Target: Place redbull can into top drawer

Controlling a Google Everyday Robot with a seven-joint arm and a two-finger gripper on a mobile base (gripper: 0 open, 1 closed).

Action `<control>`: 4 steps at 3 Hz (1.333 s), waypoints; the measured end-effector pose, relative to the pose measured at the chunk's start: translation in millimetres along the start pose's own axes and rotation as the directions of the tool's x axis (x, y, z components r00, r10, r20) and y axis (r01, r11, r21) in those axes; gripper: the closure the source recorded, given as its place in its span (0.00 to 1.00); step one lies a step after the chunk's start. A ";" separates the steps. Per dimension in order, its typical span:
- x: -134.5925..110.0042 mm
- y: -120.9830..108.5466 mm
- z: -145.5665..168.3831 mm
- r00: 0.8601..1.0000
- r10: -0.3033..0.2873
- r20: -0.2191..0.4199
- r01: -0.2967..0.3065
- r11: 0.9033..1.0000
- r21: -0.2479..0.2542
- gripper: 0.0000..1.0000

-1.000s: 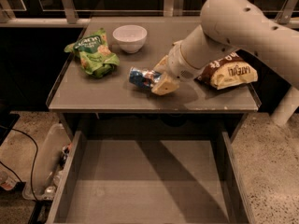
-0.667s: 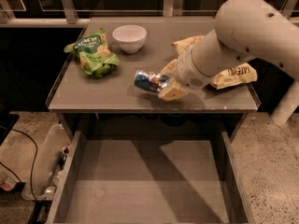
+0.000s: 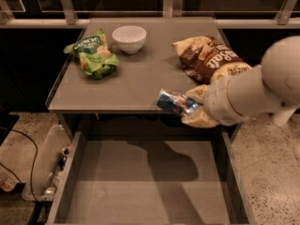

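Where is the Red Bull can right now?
In the camera view, the gripper holds the redbull can right of centre at the front edge of the table, in front of the brown chip bag and above the open top drawer.

Matt claw (image 3: 191, 108) above drawer (image 3: 140, 193) grips shiny metal can (image 3: 170, 101).

Two bags (image 3: 93, 55) (image 3: 210, 56), one bowl (image 3: 129, 37), one can (image 3: 171, 102), one claw (image 3: 187, 108) above drawer (image 3: 140, 191)

can (image 3: 172, 102): blurred, far end lost inside gripper (image 3: 194, 110) clamped round it, at table (image 3: 140, 81) front edge
drawer (image 3: 140, 196): front cut off, below table
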State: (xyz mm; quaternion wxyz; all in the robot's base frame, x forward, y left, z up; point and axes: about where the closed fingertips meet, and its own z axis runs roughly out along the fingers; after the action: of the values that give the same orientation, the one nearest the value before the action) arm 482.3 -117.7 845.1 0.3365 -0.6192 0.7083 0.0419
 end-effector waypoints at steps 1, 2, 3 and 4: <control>31.4 46.1 -11.2 1.000 0.025 0.014 -0.025 0.999 0.041 1.00; 31.4 46.1 -11.1 1.000 0.025 0.014 -0.025 0.999 0.041 1.00; 37.6 58.2 18.0 0.998 0.065 0.010 -0.065 0.998 -0.013 1.00; 52.8 81.7 67.1 0.994 0.113 0.011 -0.112 0.990 -0.085 1.00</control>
State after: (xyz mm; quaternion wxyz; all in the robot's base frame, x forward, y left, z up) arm 436.5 -111.9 736.3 0.3129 -0.5916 0.7368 0.0955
